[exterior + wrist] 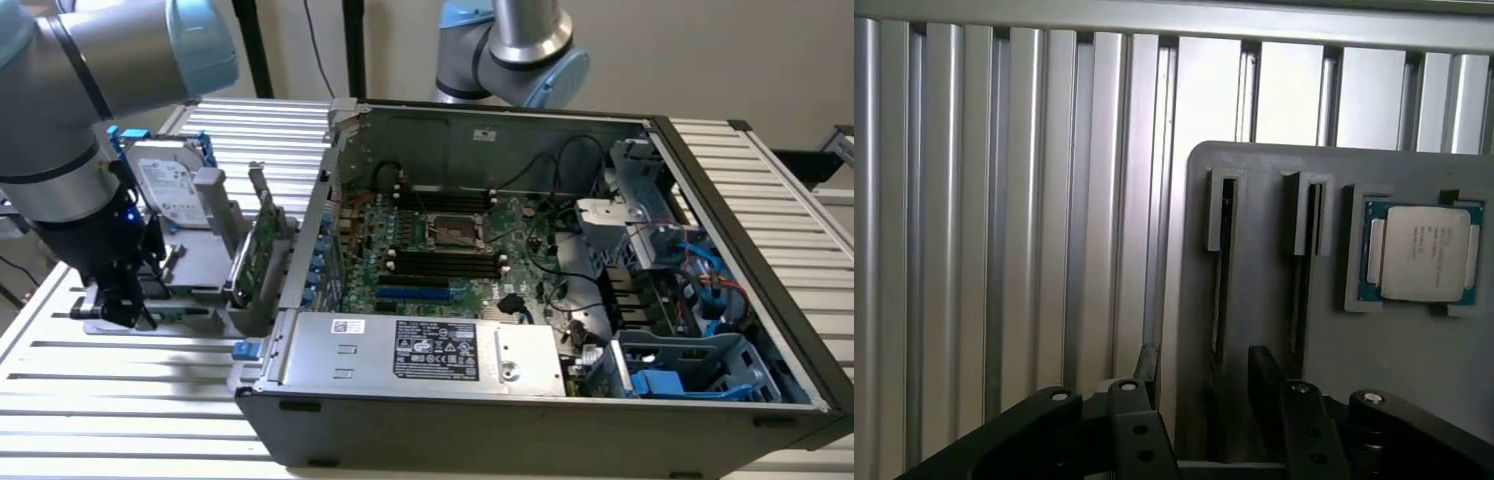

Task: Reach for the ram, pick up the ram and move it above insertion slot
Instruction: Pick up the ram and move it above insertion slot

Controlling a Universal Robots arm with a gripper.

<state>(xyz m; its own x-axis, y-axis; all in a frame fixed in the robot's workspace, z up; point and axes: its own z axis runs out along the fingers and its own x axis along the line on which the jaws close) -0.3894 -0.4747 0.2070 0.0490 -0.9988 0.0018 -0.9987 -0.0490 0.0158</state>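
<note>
I note the surface [1004, 220] as ribbed bare metal, satin sheen. Holder tray [1254, 200]: matt grey plastic, smooth. Processor [1424, 252] lid: brushed metal, dull gloss. Fingers [1262, 378]: matt black. Computer case [534, 135] interior: bare grey sheet metal; I log its power supply [334, 350] likewise.

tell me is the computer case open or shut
Open: the computer case lies with its side panel off, so the motherboard and power supply show inside.

Support: ribbed aluminium table [134, 400] | exterior view's right, on table: open computer case [467, 425], lying on its side | exterior view's left, beside case, on table: grey parts holder [1394, 380]
</note>
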